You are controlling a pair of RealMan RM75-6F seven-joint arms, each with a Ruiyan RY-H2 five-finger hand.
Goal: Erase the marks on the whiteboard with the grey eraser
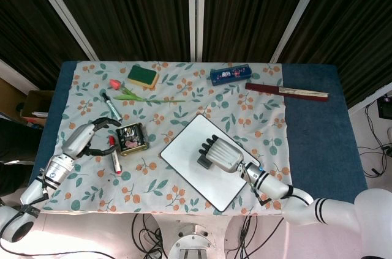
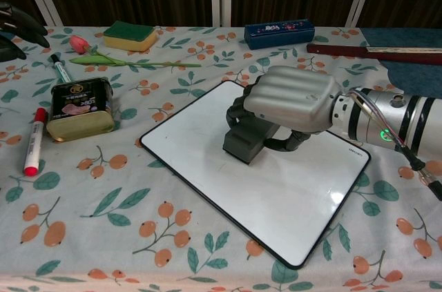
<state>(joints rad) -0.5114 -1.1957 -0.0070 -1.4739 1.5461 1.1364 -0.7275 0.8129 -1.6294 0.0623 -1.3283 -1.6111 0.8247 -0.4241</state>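
The whiteboard (image 1: 184, 155) (image 2: 200, 154) lies tilted on the floral cloth near the front edge. My right hand (image 1: 222, 153) (image 2: 289, 102) holds the grey eraser (image 1: 204, 162) (image 2: 244, 144) pressed flat on the middle of the board. No marks show on the bare white surface; the hand hides the spot under it. My left hand (image 1: 90, 135) (image 2: 15, 27) hovers at the far left with fingers apart and nothing in it, beside the tin.
A tin can (image 1: 131, 139) (image 2: 81, 108), a red marker (image 1: 114, 154) (image 2: 33, 141) and a dark marker (image 1: 111, 106) lie left of the board. A green sponge (image 2: 129, 35), a tulip (image 2: 110, 58), a blue case (image 2: 279, 33) and a dark red folded fan (image 2: 373, 53) line the back.
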